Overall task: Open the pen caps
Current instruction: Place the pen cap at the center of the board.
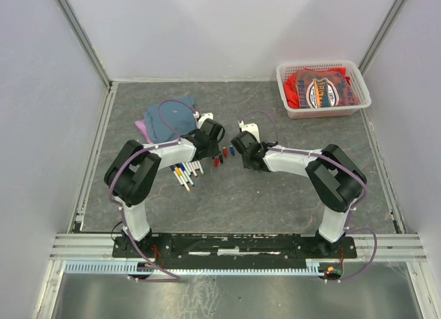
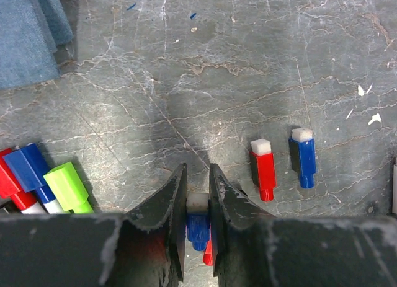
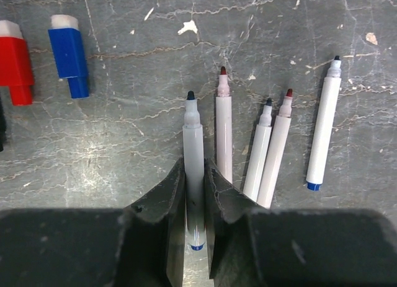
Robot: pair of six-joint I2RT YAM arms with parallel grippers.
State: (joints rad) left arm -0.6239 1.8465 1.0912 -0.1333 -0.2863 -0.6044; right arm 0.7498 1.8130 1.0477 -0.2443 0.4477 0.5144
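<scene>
Currently the left gripper (image 2: pixel 197 175) has its fingers clamped on a blue pen cap (image 2: pixel 197 224) with a white end, bottom centre of the left wrist view; a bit of red shows just under it, cannot tell what; right of the fingers a loose red cap (image 2: pixel 262 166) and a loose blue cap (image 2: pixel 303 157) lie side by side on the grey marbled table (image 2: pixel 205 70), not touching; lower left of that view a green cap (image 2: pixel 68 186), another blue cap (image 2: pixel 28 166) and another red cap (image 2: pixel 7 181) sit packed together on pens; denim cloth (image 2: pixel 28 33) in the upper left corner; right gripper (image 3: pixel 195 166) fingers stand either side of an uncapped white pen barrel (image 3: pixel 193 144) with a dark tip, the barrel filling the gap, cannot tell if pinched or loose; right of it four more uncapped pens (image 3: pixel 277 154) lie on the table, tips toward the top of the frame; top view shows both grippers near each other mid-table, and a white basket (image 1: pixel 324 112) holding red cloth at upper right
</scene>
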